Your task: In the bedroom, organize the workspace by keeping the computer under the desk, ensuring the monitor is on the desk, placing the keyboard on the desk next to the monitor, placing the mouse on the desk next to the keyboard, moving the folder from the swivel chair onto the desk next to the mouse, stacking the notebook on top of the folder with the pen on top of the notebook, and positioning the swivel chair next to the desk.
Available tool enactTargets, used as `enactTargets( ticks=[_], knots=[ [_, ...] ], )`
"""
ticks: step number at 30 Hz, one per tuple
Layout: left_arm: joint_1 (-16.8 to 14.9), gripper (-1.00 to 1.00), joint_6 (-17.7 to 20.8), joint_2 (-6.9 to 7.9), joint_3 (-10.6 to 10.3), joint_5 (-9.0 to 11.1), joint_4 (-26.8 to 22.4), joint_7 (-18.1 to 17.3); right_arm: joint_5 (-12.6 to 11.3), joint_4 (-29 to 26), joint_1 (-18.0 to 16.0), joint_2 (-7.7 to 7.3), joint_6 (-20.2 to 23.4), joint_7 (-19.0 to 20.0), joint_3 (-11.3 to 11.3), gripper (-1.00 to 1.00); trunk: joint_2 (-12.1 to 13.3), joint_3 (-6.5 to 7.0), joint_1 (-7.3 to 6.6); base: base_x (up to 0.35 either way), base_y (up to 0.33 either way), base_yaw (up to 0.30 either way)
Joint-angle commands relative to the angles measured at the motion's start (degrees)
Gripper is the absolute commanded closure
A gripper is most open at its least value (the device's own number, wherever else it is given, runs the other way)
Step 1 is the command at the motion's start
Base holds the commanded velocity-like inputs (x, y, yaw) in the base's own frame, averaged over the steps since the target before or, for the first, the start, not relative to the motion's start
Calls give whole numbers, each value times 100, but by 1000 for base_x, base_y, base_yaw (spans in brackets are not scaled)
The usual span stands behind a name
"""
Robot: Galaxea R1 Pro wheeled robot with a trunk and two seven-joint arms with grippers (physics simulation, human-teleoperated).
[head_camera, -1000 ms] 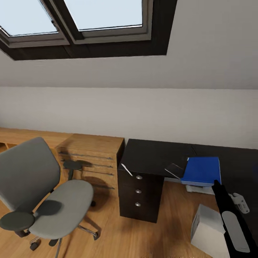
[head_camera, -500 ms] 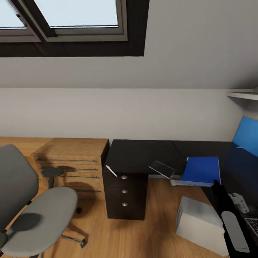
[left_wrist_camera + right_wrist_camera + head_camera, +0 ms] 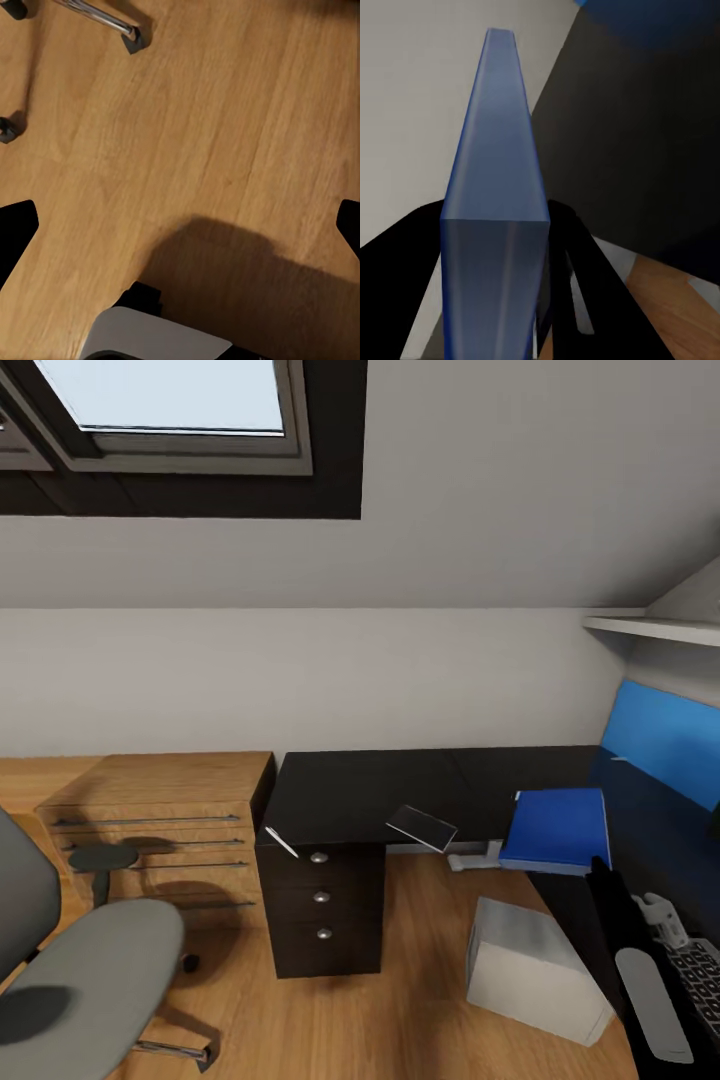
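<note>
My right gripper [image 3: 600,872] is shut on the near edge of the bright blue folder [image 3: 556,830], holding it flat above the black desk [image 3: 360,795]. In the right wrist view the folder [image 3: 495,165] stands edge-on between the black fingers [image 3: 566,262]. The pale grey computer [image 3: 535,970] sits on the floor by the desk's inner corner. The keyboard [image 3: 700,968] lies on the desk at the far right. The grey swivel chair [image 3: 85,970] stands at the lower left, apart from the desk. My left gripper [image 3: 180,229] hangs open over the floor.
A thin dark slab [image 3: 422,827] tilts off the desk's front edge, and a thin pale stick [image 3: 281,842] lies at its corner above the drawers [image 3: 321,897]. A light-wood cabinet [image 3: 160,810] adjoins the desk. Chair castors [image 3: 133,39] are near my left gripper.
The head view has swung to the right, so the chair and cabinet slid left and the blue back panel and keyboard came into view. The folder stays in my right gripper.
</note>
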Motion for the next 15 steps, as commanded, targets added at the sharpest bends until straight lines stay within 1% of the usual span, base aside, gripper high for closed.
enactTargets(
  ticks=[1,2,4,5,7,8,10,11,13,14,15],
  knots=[
    [-6,-100,-41,5,-42,59,-1,37,-51,-2,-8,0,-11,60,31,100,-4,-7,0,0,0,-16],
    [-6,-100,-41,5,-42,61,-1,37,-50,4,-12,1,-11,89,52,100,-4,-6,0,0,0,-13],
    [-7,-100,-41,2,-42,65,-1,37,-54,131,-131,42,-95,152,230,100,-4,-6,0,0,0,-7],
    [-7,-100,-41,1,-42,65,-1,37,-54,168,-177,61,-154,160,267,100,-4,-6,0,0,0,-4],
    [-7,-100,-41,0,-44,66,-1,37,-59,270,-308,131,-436,173,339,100,-4,-6,0,0,0,-2],
    [-7,-100,-41,-2,-48,62,-1,37,-63,413,-414,199,-830,179,376,100,-4,-6,0,0,0,-1],
    [-6,-100,-41,-3,-53,60,-1,37,-76,653,-548,252,-1341,179,399,100,-4,-6,0,0,0,0],
    [-6,-100,-41,-3,-53,60,-1,37,-79,710,-589,260,-1437,178,402,100,-4,-6,0,0,0,0],
    [-7,-100,-41,-4,-55,59,-1,37,-95,965,-828,280,-1675,169,409,100,-4,-6,0,0,0,0],
    [-7,-100,-41,-4,-56,59,-1,37,-97,1058,-912,283,-1711,157,410,100,-4,-6,0,0,0,0],
    [-7,-100,-41,-4,-58,59,-1,37,-101,1290,-1117,284,-1770,112,412,100,-4,-6,0,0,0,0]
  ],
)
